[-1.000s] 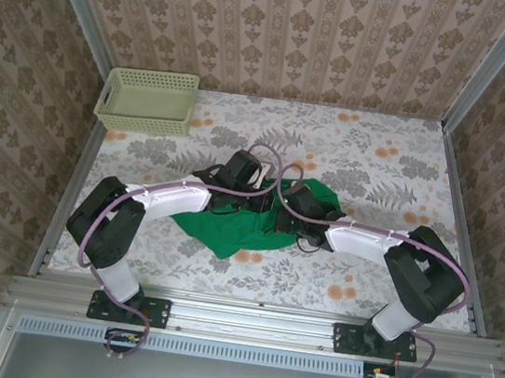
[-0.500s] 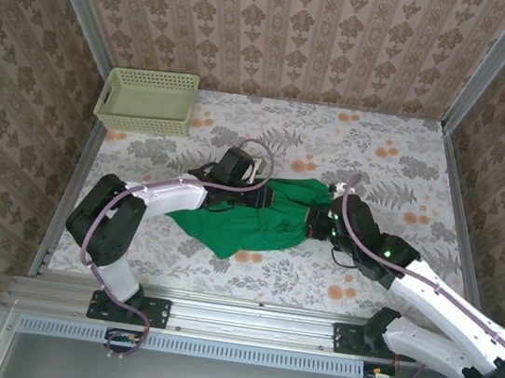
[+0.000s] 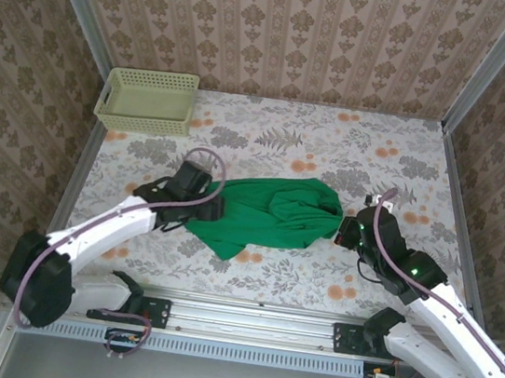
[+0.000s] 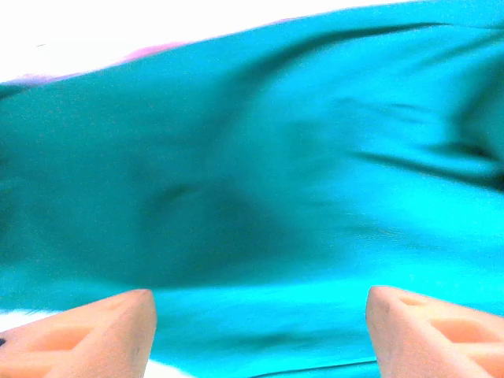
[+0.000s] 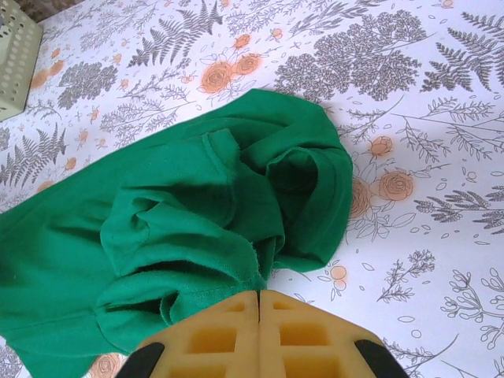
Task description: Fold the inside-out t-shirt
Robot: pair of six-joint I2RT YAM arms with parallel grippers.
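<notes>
Cloth of the inside-out t-shirt (image 3: 263,214) lies bunched in the middle of the surface (image 3: 379,160), gripped by one pincer: the left pincer (image 4: 260,295) stands wide open at its left edge, the right pincer (image 5: 259,293) closed on its right, probably to choose better holds.

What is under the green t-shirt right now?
The floral tablecloth shows all around the crumpled t-shirt, which lies on it. Anything beneath its folds is covered.

surface: floral-print table (image 3: 334,144) | on it: bright green t-shirt (image 3: 268,215), crumpled, near the middle | pale yellow-green basket (image 3: 147,99), far left corner, well apart from t-shirt
</notes>
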